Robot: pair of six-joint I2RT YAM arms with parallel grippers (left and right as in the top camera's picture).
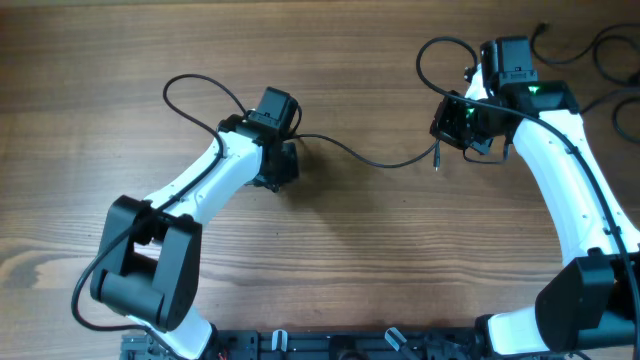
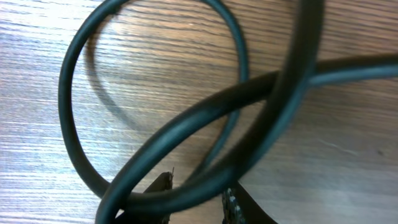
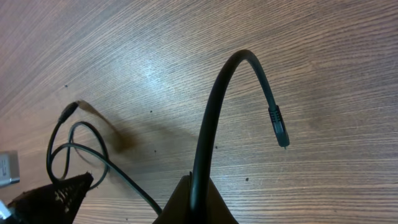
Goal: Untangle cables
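Here, looped cable point(image 2: 186, 124), crossing left pincer point(image 2: 196, 198)

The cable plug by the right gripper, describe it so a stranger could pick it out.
Find the white right arm on the wooden table. From the right gripper a black cable arches over, ending in a short dark plug. Unlike the looped cords lying flat nearby, this tip droops free.

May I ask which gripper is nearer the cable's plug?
Right: the right gripper holds the cable beside the plug; the left gripper is far along it.
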